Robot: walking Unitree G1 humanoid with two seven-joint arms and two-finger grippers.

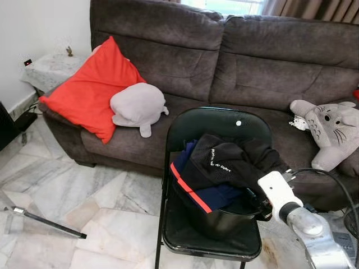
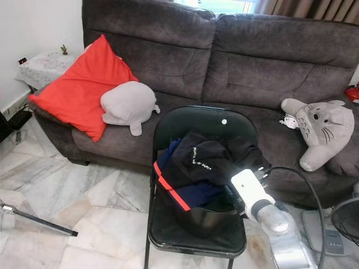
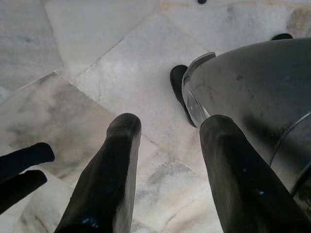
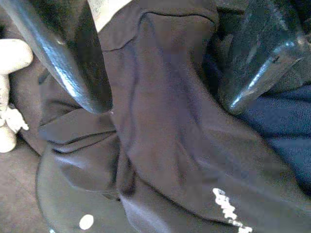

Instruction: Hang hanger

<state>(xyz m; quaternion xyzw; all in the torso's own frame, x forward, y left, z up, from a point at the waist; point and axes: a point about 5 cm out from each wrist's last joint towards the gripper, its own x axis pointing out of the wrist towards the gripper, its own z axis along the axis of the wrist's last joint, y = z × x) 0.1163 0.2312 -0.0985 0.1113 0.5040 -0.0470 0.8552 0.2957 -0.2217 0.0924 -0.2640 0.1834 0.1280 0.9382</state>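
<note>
Honestly, no hanger I can make out; my guess is it sits buried in the heap. What I see is a black garment (image 1: 235, 159) with white lettering, draped over navy clothes with a red stripe (image 1: 193, 190) in a dark basin (image 1: 221, 218) on the black folding chair (image 1: 207, 120). Fabric looks soft, light, floppy, so it'll sag and slide; I'd pinch a thick fold near the collar, or a stiff hanger hook if one turns up. My right gripper (image 4: 160, 104) hovers just over the black cloth, fingers spread wide, holding nothing. Left gripper (image 3: 167, 145) hangs by my leg over marble floor (image 3: 97, 58), open too. Brown sofa (image 1: 252, 67) behind, red cushion (image 1: 90, 89), Totoro plush (image 1: 331, 131).
</note>
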